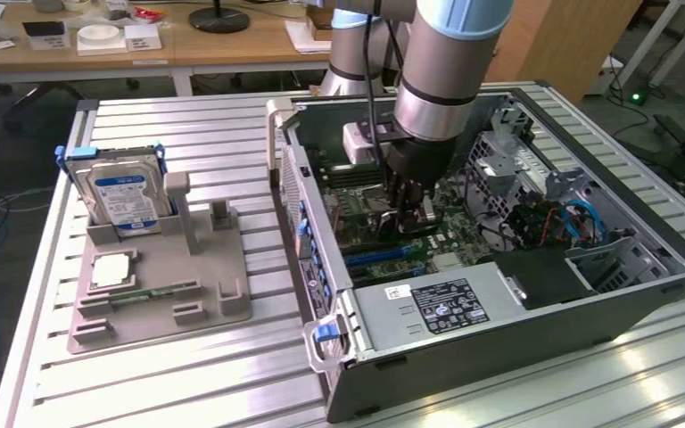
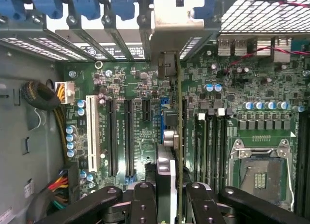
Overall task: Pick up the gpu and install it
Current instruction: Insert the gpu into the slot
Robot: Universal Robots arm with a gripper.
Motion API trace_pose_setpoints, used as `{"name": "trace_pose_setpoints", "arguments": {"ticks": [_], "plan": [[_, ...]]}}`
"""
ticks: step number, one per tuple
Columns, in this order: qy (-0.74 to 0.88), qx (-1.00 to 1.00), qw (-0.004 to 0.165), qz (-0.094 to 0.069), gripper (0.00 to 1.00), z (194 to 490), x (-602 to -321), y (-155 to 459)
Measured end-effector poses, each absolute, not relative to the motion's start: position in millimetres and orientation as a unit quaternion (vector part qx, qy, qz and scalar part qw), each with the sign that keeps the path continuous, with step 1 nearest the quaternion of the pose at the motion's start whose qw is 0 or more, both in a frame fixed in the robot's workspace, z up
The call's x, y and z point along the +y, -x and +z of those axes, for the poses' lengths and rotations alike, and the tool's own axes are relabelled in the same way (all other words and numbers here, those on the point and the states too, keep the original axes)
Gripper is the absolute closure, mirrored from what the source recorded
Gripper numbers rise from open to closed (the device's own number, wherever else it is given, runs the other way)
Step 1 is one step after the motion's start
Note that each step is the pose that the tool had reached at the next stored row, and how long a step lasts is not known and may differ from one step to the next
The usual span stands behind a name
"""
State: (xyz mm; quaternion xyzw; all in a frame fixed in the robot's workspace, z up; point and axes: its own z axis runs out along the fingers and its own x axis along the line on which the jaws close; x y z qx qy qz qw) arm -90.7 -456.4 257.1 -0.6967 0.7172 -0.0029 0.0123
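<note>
The gpu (image 2: 178, 112) shows edge-on as a thin dark board, with its pale metal bracket (image 2: 177, 18) up against the case's rear slot openings. My gripper (image 2: 169, 202) is shut on the card, one black finger (image 2: 141, 204) on each side of it. The card stands upright over the green motherboard (image 2: 140, 79), beside a blue expansion slot (image 2: 162, 118); I cannot tell whether it is seated. In the exterior view my gripper (image 1: 408, 212) reaches straight down into the open computer case (image 1: 318, 214), low over the motherboard (image 1: 373, 254).
Long black slots (image 2: 128, 137) and a white slot (image 2: 90, 132) lie beside the card, memory slots and the CPU socket (image 2: 261, 171) on the other side. At the exterior view's left, a grey fixture (image 1: 158, 276) holds a hard drive (image 1: 128, 196) and a memory stick (image 1: 152, 292). The power supply (image 1: 438, 305) fills the case's near corner.
</note>
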Motion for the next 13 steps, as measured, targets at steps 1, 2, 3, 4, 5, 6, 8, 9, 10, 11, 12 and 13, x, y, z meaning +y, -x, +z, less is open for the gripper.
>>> {"name": "trace_pose_setpoints", "arguments": {"ticks": [1, 2, 3, 4, 5, 6, 8, 9, 10, 11, 12, 13], "plan": [[0.697, 0.717, 0.012, -0.003, 0.72, 255.0, -457.7, 90.7], [0.697, 0.717, 0.013, -0.003, 0.72, 254.1, -457.8, 90.9], [0.697, 0.717, 0.012, -0.003, 0.72, 253.6, -457.8, 91.6], [0.697, 0.717, 0.012, -0.003, 0.72, 253.2, -457.9, 92.3], [0.697, 0.717, 0.012, -0.003, 0.72, 252.9, -457.9, 93.1], [0.697, 0.717, 0.012, -0.003, 0.72, 252.7, -457.9, 93.7], [0.697, 0.717, 0.012, -0.003, 0.72, 252.2, -457.8, 94.8], [0.697, 0.717, 0.012, -0.003, 0.72, 252.0, -457.8, 95.3], [0.697, 0.717, 0.012, -0.003, 0.72, 251.8, -457.8, 95.5], [0.697, 0.717, 0.013, -0.003, 0.72, 251.3, -457.8, 95.6], [0.697, 0.717, 0.013, -0.003, 0.72, 250.9, -457.8, 95.9], [0.697, 0.717, 0.013, -0.003, 0.72, 250.1, -457.8, 95.9]]}}
